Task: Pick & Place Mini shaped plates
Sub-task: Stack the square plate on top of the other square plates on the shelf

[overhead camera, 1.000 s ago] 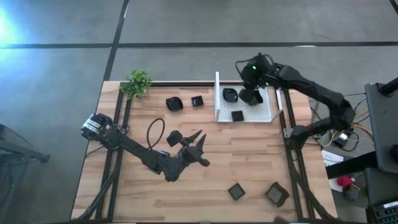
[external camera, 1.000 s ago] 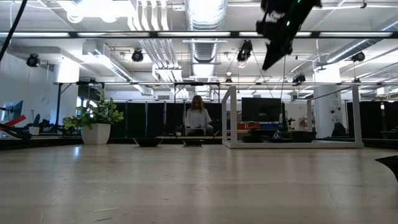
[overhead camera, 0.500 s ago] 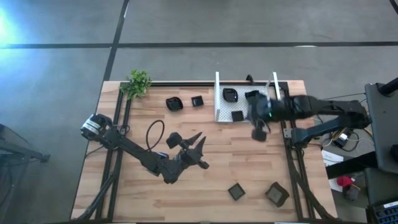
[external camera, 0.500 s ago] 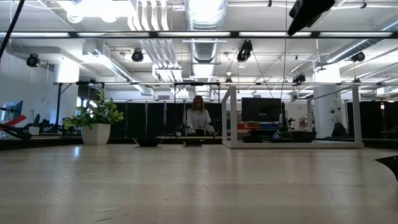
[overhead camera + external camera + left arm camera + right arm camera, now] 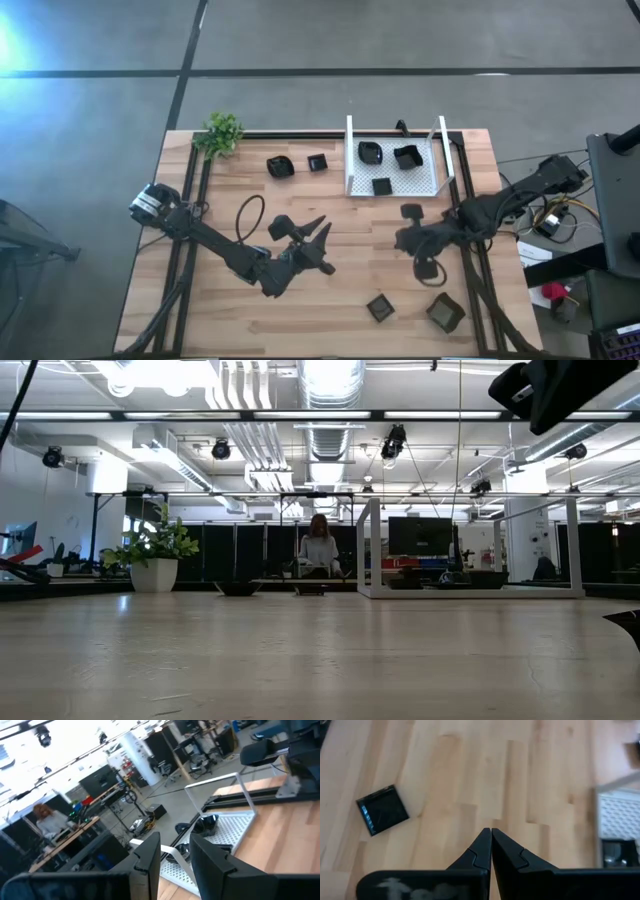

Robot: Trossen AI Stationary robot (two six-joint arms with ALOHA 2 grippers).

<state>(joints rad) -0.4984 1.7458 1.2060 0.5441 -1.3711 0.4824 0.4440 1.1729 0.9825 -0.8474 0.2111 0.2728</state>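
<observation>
Overhead and wrist views of the two-arm workcell. The right gripper [image 5: 405, 240] hangs above bare table [image 5: 350, 330], its fingers [image 5: 485, 851] pressed together with nothing between them. Behind it stands the white mesh tray [image 5: 433, 186], which holds three mini shaped plates: a rounded one [image 5: 371, 152], a squarish one [image 5: 406, 157] and a small square one [image 5: 381, 186]. Nearer the table's front edge than this gripper lie two more plates, one [image 5: 379, 307] just ahead of it and one [image 5: 446, 312] out toward the right edge; the right wrist view shows one square plate [image 5: 382, 810] flat on the wood, well apart from the fingertips.

The left gripper [image 5: 322, 243] waits over the middle of the table, its two fingers [image 5: 150, 857] parted and empty. Two further plates [image 5: 279, 166] and [image 5: 317, 161] sit beyond it, between the potted plant [image 5: 221, 133] and the tray.
</observation>
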